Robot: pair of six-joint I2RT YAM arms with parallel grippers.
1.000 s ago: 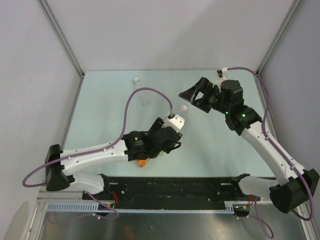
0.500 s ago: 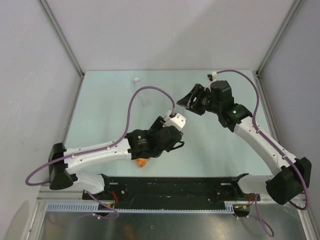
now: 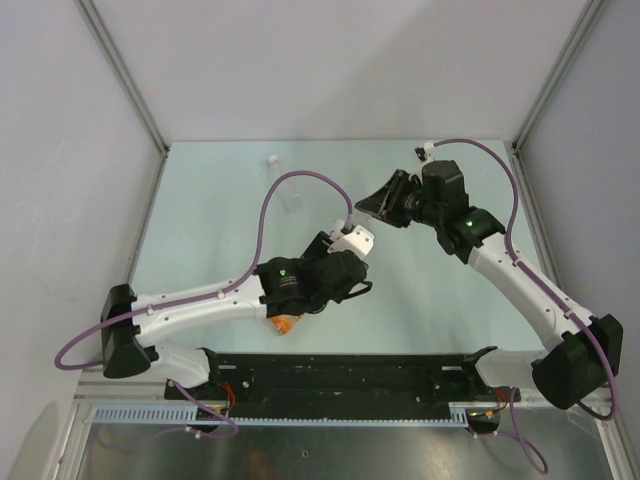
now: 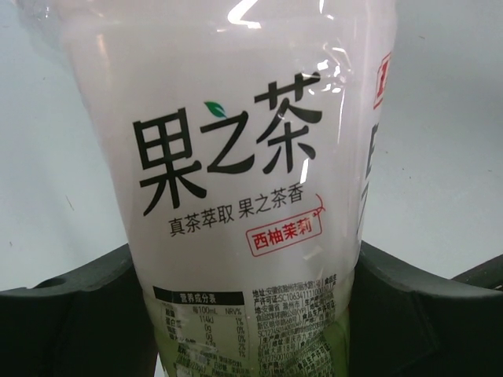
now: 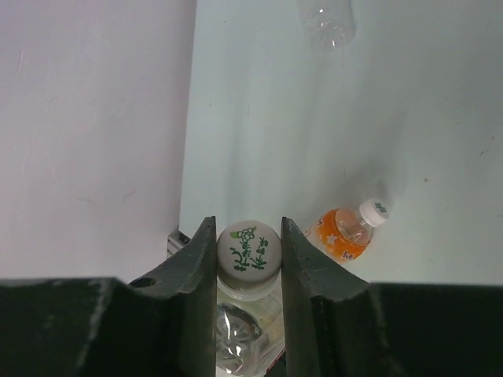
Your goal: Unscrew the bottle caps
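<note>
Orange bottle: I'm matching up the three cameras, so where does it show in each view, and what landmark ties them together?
Top external: the orange bottle peeks out from under the left arm, low centre-left.
Left wrist: not in it.
Right wrist: lying at lower right, its white cap pointing up-right.
Shared landmark: the clear bottle, seen in the top and right wrist views.

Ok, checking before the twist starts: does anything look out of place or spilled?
The orange bottle lies on its side on the table, its cap still on. No spill shows.
</note>
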